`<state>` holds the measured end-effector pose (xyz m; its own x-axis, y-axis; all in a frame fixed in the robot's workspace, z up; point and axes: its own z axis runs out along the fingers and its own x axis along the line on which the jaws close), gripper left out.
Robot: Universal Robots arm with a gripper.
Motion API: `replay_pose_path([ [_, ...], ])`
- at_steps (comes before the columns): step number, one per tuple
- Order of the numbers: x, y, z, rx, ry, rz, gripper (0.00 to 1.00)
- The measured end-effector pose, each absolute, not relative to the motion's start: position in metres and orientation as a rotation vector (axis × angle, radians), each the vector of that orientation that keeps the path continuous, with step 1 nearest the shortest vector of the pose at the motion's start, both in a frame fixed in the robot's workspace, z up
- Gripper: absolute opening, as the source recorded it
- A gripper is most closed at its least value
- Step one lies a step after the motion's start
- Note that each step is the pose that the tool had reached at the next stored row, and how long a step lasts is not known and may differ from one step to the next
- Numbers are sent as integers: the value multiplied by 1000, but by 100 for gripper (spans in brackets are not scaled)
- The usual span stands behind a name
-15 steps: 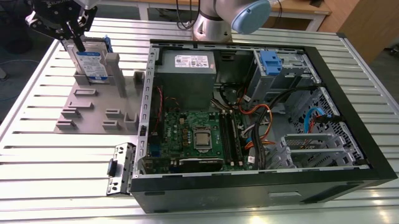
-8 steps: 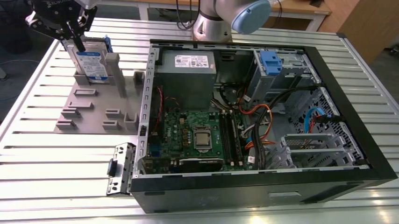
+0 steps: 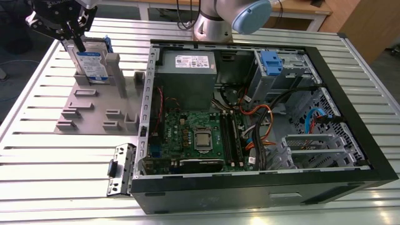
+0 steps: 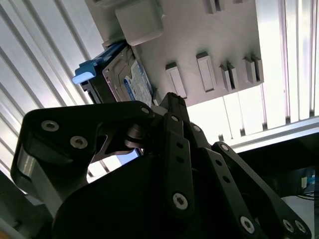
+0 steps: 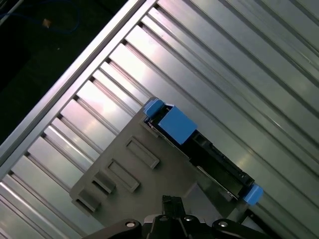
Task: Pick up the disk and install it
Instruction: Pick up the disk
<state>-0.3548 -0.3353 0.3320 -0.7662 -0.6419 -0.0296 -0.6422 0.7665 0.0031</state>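
Exterior view first: the disk (image 3: 93, 65) is standing upright on its edge in a slot at the far end of the grey holder plate (image 3: 93, 110), over on the exterior view's left. The label faces the camera and the blue bracket pokes out at the back. The gripper (image 3: 80, 46) is right on top of it, with a black part reaching down over the label side. Honestly can't tell if it's clamped on the drive or just sitting around it. The holder lies on the slatted metal table (image 3: 56, 154), just beside the open PC case (image 3: 368, 140). Inside the case there's a grey box with a white sticker (image 3: 187, 77), the green motherboard (image 3: 190, 136) and a small blue clip (image 3: 270, 61) up in the drive bay.

Second wrist view: the gripper (image 4: 164, 107) is a big black linkage up close. The disk (image 4: 129, 79) sits just past it, label and blue bracket showing, up against the holder plate (image 4: 219, 40).

First wrist view: the disk (image 5: 199, 147) is seen edge-on, blue at both ends, at the edge of the holder plate (image 5: 124, 169), with table (image 5: 224, 64) slats all around
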Motion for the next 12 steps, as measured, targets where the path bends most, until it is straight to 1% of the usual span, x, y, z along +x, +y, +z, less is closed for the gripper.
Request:
replay_pose_path([
  [12, -355, -335, 332, -1099, 2915, 21, 10],
])
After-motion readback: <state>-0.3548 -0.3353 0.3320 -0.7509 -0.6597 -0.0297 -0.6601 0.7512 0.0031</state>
